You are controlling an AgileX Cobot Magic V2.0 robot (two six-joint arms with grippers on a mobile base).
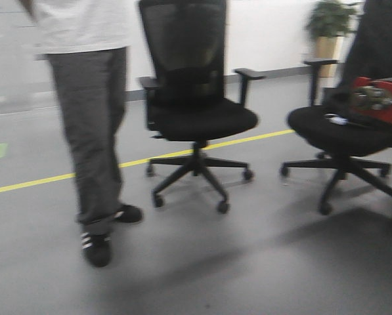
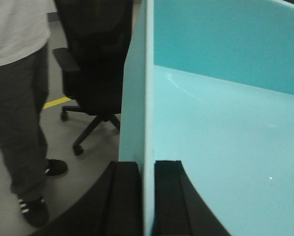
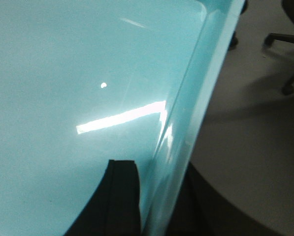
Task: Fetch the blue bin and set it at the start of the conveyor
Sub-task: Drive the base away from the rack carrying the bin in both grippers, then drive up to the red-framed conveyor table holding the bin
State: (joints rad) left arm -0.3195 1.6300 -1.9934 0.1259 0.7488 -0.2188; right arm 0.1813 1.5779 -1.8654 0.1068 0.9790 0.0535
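The blue bin is a pale turquoise tub that fills both wrist views. In the left wrist view my left gripper (image 2: 147, 196) is shut on the blue bin's (image 2: 225, 147) left wall, one black finger outside and one inside. In the right wrist view my right gripper (image 3: 156, 201) is shut on the bin's (image 3: 63, 73) right wall, one finger inside and one outside. The bin is held above the grey floor. The conveyor start is out of view. Neither gripper nor the bin shows in the front view.
A person (image 1: 90, 131) in grey trousers stands at the left. A black office chair (image 1: 192, 105) stands ahead, a second chair (image 1: 347, 131) at the right with a red object (image 1: 379, 98) on it. A yellow floor line (image 1: 51, 178) crosses the grey floor.
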